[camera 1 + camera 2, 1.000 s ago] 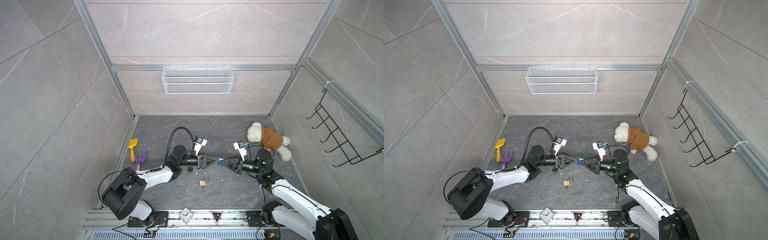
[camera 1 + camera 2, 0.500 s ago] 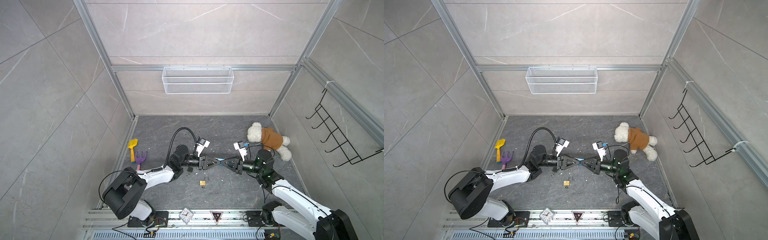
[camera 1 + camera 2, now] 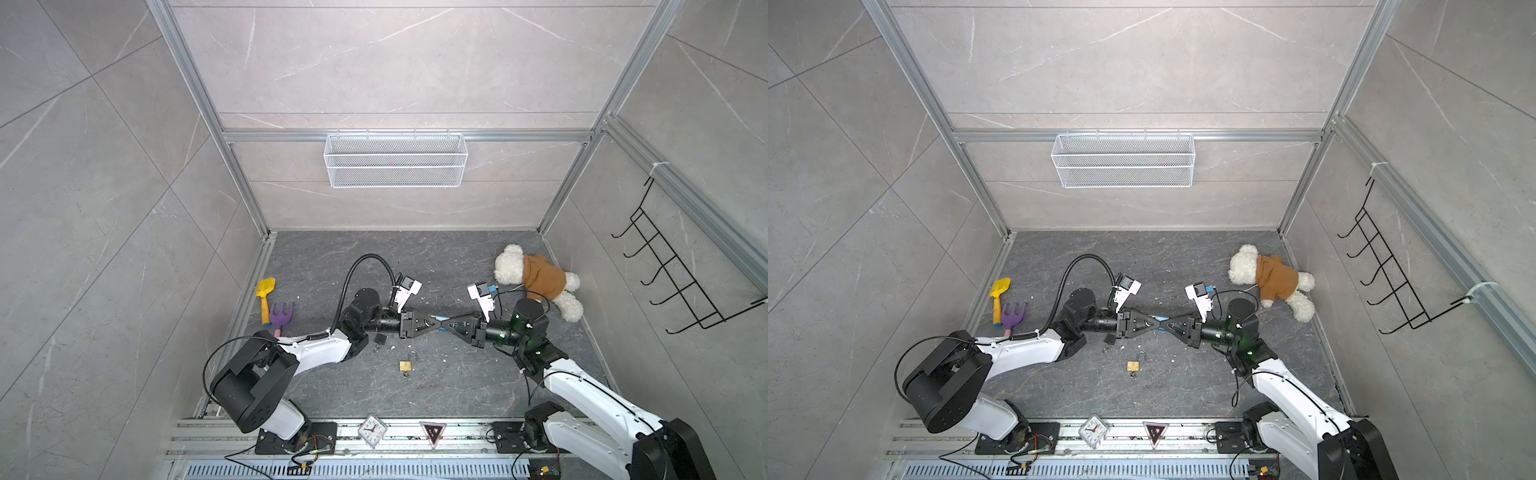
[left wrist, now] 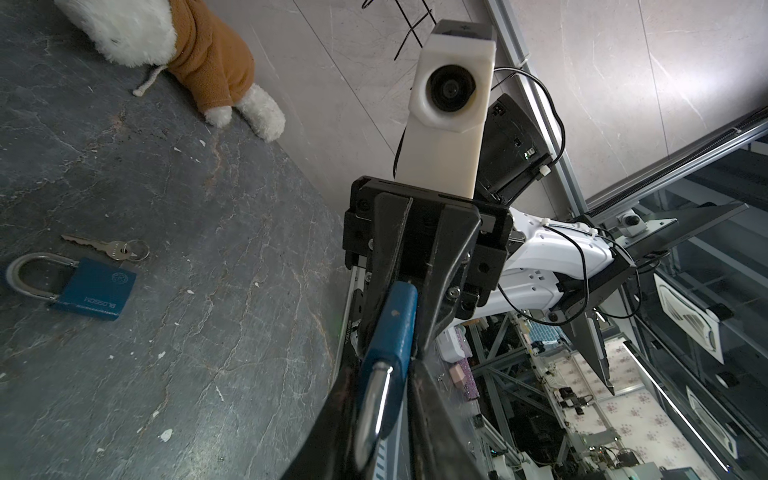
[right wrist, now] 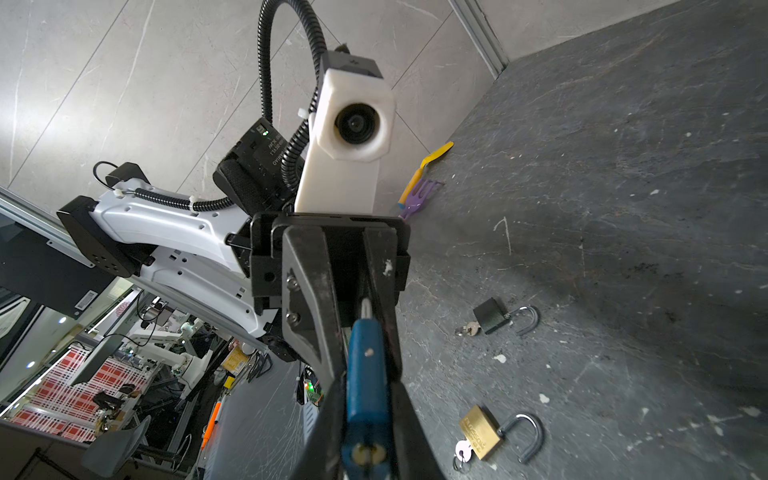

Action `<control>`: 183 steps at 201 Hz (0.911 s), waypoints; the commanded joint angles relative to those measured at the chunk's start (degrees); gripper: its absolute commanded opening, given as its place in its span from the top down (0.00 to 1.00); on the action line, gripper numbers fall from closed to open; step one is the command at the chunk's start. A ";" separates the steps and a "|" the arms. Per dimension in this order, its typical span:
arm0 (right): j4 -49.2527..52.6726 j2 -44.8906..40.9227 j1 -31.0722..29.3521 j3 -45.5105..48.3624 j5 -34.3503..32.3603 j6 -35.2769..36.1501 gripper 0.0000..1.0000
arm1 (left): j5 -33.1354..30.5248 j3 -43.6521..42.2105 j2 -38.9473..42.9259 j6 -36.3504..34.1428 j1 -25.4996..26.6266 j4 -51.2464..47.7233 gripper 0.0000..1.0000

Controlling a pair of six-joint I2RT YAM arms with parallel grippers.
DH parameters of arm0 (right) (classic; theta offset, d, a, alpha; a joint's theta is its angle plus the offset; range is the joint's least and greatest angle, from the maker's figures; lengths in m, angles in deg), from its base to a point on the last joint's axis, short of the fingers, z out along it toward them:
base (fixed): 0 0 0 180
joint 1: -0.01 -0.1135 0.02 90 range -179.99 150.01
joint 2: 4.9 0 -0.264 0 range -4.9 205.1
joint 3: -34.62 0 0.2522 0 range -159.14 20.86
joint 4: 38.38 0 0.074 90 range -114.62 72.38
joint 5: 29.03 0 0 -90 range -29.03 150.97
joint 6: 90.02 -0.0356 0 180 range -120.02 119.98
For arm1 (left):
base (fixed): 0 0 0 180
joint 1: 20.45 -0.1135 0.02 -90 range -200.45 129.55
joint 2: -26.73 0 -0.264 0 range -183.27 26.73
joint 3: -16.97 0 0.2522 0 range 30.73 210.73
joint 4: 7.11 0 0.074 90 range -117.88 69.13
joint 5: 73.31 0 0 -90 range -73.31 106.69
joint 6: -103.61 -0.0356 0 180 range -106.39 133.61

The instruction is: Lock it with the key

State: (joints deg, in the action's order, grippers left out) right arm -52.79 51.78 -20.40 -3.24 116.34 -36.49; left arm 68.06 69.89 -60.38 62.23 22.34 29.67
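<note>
Left gripper point(image 3: 440, 323) now narrower than before, around blue padlock point(image 4: 392, 328) shackle point(image 4: 372, 409)

Left gripper point(image 3: 440, 322), right gripper point(image 3: 449, 324) tip to tip, jaws narrow

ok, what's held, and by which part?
The blue padlock, body clamped in the right gripper. Its shackle sits inside the left gripper; grip there can't be told.

High stereo pair; wrist views face-to-face
</note>
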 commanded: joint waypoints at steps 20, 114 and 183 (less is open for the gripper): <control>-1.76 0.88 -0.16 -0.13 0.95 -0.40 1.00 | 2.08 3.38 -0.60 0.39 1.64 4.76 0.93; 14.09 -7.01 0.93 -3.60 -5.08 4.09 0.58 | 0.56 0.91 10.92 -13.02 1.21 -8.98 1.00; 13.35 -11.15 1.17 -3.41 -2.75 2.58 0.57 | 0.81 0.75 14.44 -15.12 -0.06 -12.55 1.00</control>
State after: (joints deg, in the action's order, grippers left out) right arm -40.59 41.62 -19.55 -6.69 113.83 -33.49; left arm 67.41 70.09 -47.33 49.38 22.65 15.24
